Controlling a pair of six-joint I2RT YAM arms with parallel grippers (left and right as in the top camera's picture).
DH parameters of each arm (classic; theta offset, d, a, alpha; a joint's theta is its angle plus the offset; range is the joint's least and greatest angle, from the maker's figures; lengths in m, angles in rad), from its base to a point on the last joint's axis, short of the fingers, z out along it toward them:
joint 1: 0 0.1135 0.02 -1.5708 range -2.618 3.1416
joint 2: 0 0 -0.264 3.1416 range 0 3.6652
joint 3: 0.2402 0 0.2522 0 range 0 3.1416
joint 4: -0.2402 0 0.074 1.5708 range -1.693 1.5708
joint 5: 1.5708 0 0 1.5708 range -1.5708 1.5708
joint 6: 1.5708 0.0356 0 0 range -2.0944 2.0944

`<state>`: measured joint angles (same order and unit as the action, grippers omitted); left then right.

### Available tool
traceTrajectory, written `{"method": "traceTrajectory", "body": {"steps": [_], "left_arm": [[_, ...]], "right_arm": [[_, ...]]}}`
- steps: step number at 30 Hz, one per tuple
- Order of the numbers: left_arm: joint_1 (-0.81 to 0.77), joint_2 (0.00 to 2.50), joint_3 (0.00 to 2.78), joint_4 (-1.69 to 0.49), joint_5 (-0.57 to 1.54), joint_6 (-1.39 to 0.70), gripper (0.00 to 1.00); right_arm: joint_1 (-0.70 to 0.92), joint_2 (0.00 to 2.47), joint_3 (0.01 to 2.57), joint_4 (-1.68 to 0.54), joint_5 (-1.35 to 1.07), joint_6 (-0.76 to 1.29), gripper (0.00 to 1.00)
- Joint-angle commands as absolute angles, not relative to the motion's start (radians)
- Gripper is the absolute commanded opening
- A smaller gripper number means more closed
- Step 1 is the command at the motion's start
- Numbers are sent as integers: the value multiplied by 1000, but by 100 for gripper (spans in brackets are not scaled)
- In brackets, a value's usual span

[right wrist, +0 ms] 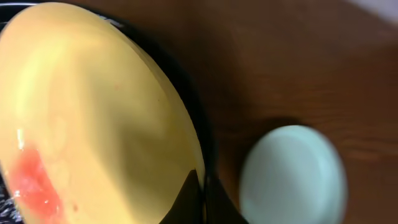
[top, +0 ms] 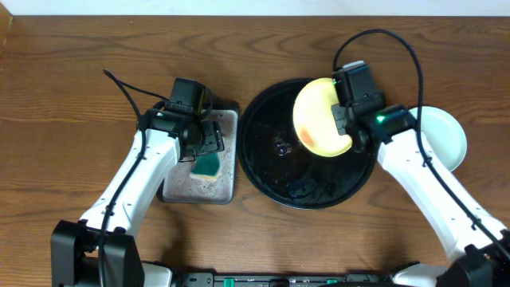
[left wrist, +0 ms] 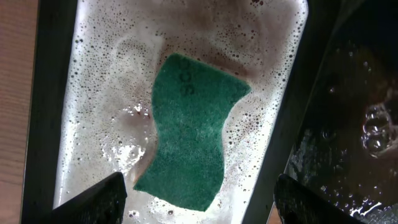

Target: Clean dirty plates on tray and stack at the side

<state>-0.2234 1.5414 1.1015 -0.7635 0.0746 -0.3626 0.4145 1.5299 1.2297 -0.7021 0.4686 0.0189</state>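
The right gripper [top: 348,119] pinches the rim of the pale yellow plate [top: 319,115] and holds it tilted over the upper right part of the black tray [top: 263,151], right of centre in the overhead view. A red smear [right wrist: 34,180] marks the plate's lower left in the right wrist view. A mint-blue plate [top: 446,135] sits on the bench [top: 64,96] at far right. Left of centre, the left gripper [top: 205,142] hangs with fingers spread over the green sponge [left wrist: 189,134], which lies in the soapy grey metal tray [top: 227,183].
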Motion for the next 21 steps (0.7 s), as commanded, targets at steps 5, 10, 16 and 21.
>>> {"method": "traceTrajectory", "body": {"steps": [5, 10, 16, 21], "left_arm": [[-219, 1551, 1100, -770, 62, -364, 77], [-219, 1557, 1100, -770, 62, -364, 77], [-219, 1560, 1100, -770, 62, -364, 77], [-219, 1560, 1100, -770, 62, -364, 77]], "right_arm": [[545, 1496, 1244, -698, 865, -122, 1], [639, 1496, 1244, -673, 990, -121, 1], [649, 1496, 1244, -719, 828, 117, 1], [562, 1508, 1241, -791, 659, 397, 1]]}}
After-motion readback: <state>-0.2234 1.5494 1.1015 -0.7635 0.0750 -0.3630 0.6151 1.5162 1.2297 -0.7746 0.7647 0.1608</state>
